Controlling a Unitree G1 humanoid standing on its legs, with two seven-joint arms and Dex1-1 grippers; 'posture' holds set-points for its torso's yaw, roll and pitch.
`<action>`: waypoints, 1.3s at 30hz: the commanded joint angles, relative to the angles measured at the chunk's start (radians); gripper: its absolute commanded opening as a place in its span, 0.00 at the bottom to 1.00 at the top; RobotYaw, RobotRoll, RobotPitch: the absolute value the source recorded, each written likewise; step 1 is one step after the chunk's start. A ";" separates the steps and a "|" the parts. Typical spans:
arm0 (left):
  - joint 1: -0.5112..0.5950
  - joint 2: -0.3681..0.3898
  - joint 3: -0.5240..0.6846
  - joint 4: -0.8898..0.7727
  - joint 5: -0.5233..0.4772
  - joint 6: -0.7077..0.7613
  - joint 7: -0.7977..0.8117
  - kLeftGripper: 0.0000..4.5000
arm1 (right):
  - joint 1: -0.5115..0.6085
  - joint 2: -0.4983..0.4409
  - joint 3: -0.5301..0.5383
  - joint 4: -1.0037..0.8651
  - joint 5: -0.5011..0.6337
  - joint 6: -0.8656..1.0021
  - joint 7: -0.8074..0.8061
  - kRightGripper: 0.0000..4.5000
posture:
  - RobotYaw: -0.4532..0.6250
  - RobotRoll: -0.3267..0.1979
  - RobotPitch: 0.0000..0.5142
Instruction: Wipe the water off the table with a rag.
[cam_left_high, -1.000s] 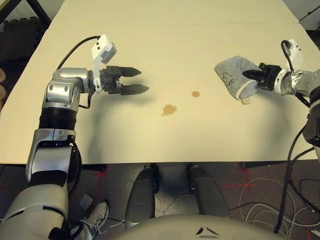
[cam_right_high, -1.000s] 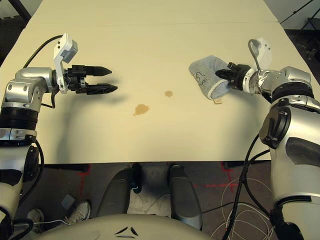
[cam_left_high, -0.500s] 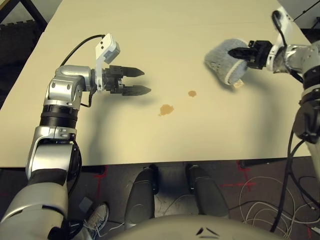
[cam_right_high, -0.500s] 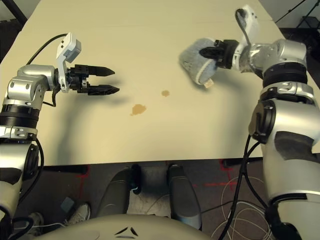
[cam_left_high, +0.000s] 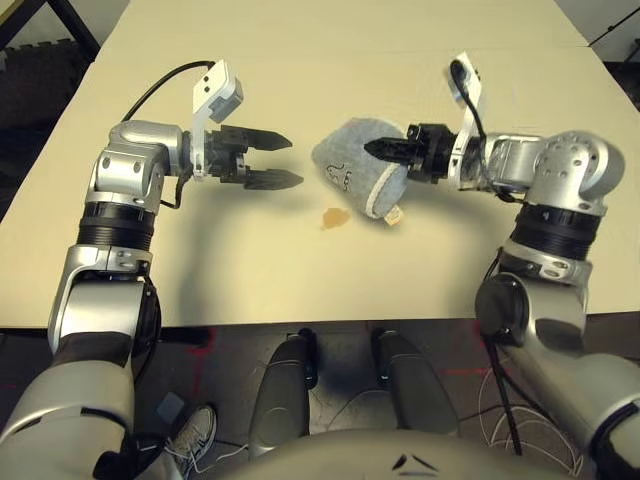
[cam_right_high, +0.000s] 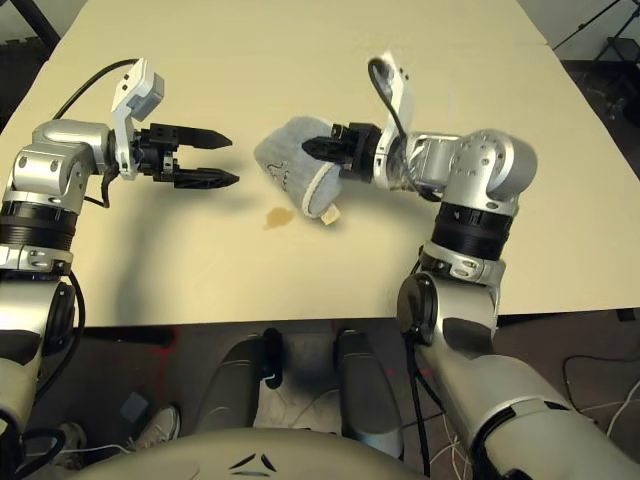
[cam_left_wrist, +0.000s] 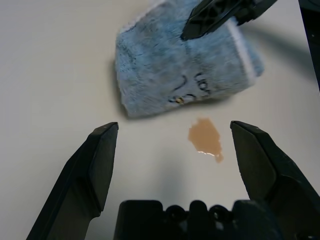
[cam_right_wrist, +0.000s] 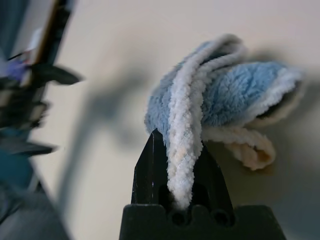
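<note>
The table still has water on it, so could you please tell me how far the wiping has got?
No finished wiping can be confirmed: an amber-brown wet spot lies uncovered on the table. In hand, the right gripper is shut on the folded rag, which is beside that spot. Left to do is wiping that spot; whether any water lies under the rag, I cannot tell.

The rag sits between the two arms, above the table. Nearer the robot, just beside the rag, the water lies on the tabletop.
</note>
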 joint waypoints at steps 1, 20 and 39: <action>-0.007 -0.002 -0.011 0.008 0.003 -0.007 -0.012 1.00 | 0.022 -0.025 0.000 0.045 -0.009 -0.076 -0.039 0.01 | 0.29 0.62 0.44; -0.008 -0.022 -0.012 0.034 0.004 -0.023 -0.003 1.00 | 0.072 -0.290 0.269 0.192 -0.086 -0.424 0.025 0.01 | 0.28 0.62 0.44; -0.025 -0.010 -0.027 0.028 0.012 -0.029 -0.042 1.00 | -0.041 -0.332 0.261 0.089 0.007 -0.400 0.056 0.01 | 0.26 0.62 0.42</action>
